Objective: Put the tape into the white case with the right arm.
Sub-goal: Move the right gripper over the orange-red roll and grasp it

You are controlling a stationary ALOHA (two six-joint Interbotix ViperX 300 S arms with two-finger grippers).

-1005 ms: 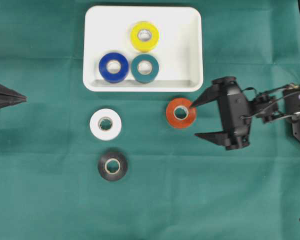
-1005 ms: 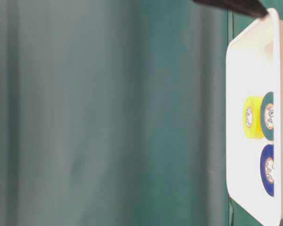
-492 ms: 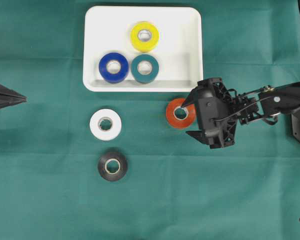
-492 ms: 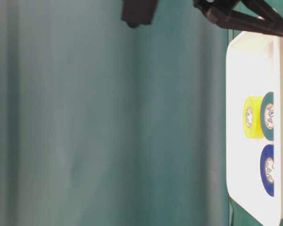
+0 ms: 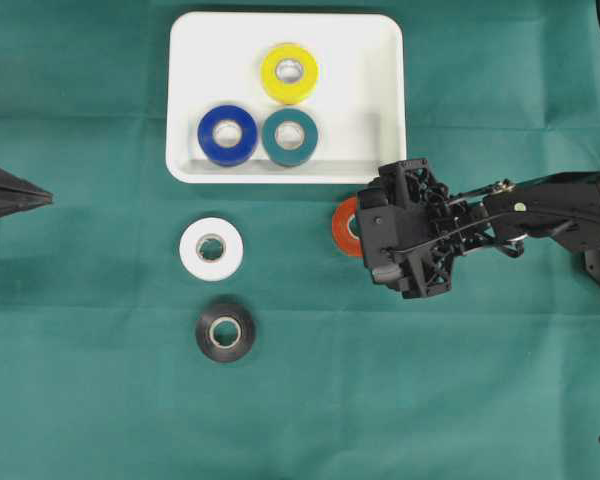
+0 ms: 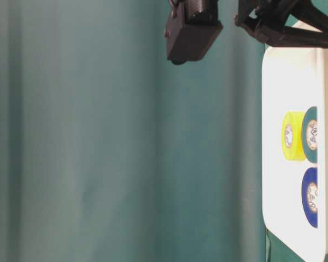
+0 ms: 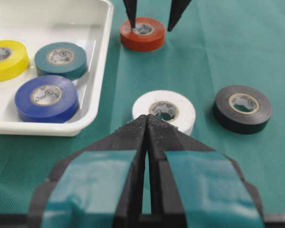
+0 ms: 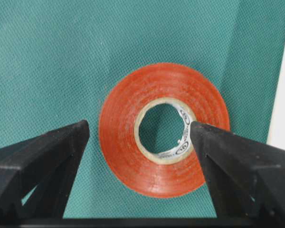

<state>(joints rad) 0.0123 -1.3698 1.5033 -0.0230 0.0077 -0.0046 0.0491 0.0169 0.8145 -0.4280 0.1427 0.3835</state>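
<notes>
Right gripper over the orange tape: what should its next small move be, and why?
Probably lower a little and close. In the right wrist view the right gripper is open around the orange tape roll, one fingertip outside its rim, the other over its core hole's edge. The roll lies flat on the green cloth, outside the white case, so it must be gripped before any lift.

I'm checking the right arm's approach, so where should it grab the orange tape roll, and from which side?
From straight above. The orange tape roll lies flat on the green cloth, hole upward, so its ring wall is the part to pinch. The open right gripper already sits that way, one finger outside the rim and the other over the core hole, which seems workable.
</notes>
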